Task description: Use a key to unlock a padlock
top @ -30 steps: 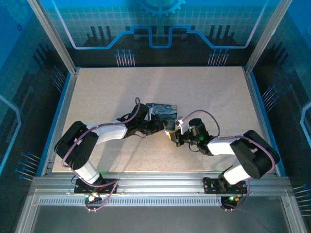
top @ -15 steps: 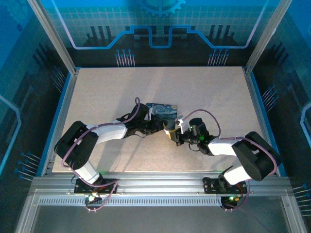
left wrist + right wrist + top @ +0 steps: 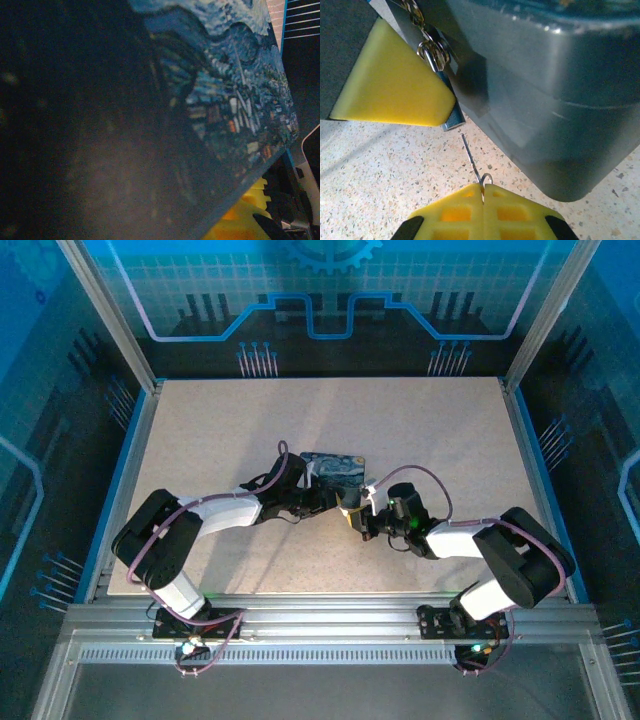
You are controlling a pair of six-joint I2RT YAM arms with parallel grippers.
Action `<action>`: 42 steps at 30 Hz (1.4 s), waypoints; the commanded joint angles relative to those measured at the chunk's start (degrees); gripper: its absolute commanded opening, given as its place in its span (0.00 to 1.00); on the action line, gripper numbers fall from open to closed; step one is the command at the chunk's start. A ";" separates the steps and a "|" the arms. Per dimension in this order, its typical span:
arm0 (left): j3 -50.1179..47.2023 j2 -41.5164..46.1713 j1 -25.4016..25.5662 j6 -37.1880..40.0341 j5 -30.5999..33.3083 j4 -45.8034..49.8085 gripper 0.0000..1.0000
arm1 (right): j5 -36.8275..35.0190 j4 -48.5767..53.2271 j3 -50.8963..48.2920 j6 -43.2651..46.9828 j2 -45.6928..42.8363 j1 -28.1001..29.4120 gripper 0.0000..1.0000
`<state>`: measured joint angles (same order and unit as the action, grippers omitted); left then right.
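right gripper (image 3: pixel 483 187) pinching key (image 3: pixel 471 160) | edged closer to padlock (image 3: pixel 454 116) | left gripper (image 3: pixel 340 502) grip unclear | tin (image 3: pixel 335 468) unmoved

Speckled beige surface (image 3: pixel 420 430), blue-edged.
A dark-blue tin (image 3: pixel 335 467) with a swirling painted lid sits on it, near the middle.

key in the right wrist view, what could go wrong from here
The key is thin and pinched only at its ring end by the right fingers; pushed off-line it could bend or twist.
Its tip sits just short of the padlock, beside the left finger; it may miss the keyhole.
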<state>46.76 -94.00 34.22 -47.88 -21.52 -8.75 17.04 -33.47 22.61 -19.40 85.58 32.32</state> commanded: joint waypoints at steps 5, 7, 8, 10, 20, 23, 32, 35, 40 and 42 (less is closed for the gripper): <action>-0.36 2.15 -0.33 1.25 -0.98 0.23 0.16 | 0.43 -0.78 1.02 0.95 -0.28 0.37 0.00; -0.42 2.11 -0.37 1.33 -1.00 0.31 0.16 | 1.03 -1.14 1.13 1.03 -0.33 0.39 0.00; -0.43 2.13 -0.36 1.39 -1.04 0.32 0.16 | 1.24 -1.37 1.12 1.04 -0.33 0.37 0.00; -0.43 2.13 -0.32 1.38 -0.98 0.39 0.16 | 1.53 -1.58 1.13 0.94 -0.41 0.37 0.00; -0.53 2.17 -0.31 1.47 -1.07 0.36 0.16 | 1.14 -1.97 1.12 0.95 -0.99 0.27 0.00; -0.41 2.24 -0.36 1.47 -1.16 0.40 0.16 | 0.81 -1.86 1.55 0.75 -0.85 0.10 0.00; -0.69 2.28 -0.35 1.47 -1.41 0.32 0.16 | 1.41 -2.74 2.95 0.37 0.10 -0.34 0.00; -0.68 2.23 -0.33 1.43 -1.58 0.27 0.16 | 1.95 -2.91 3.56 0.42 0.68 -0.33 0.00; -0.72 2.32 -0.34 1.38 -1.65 0.08 0.16 | 2.53 -3.81 4.85 0.33 1.68 -0.26 0.00; -0.71 2.24 -0.30 1.29 -1.68 0.05 0.16 | 2.75 -4.46 5.47 0.24 2.02 -0.25 0.00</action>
<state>46.68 -93.45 33.78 -47.86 -21.47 -8.80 18.48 -34.35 25.54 -19.42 87.05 32.18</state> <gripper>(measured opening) 0.221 0.049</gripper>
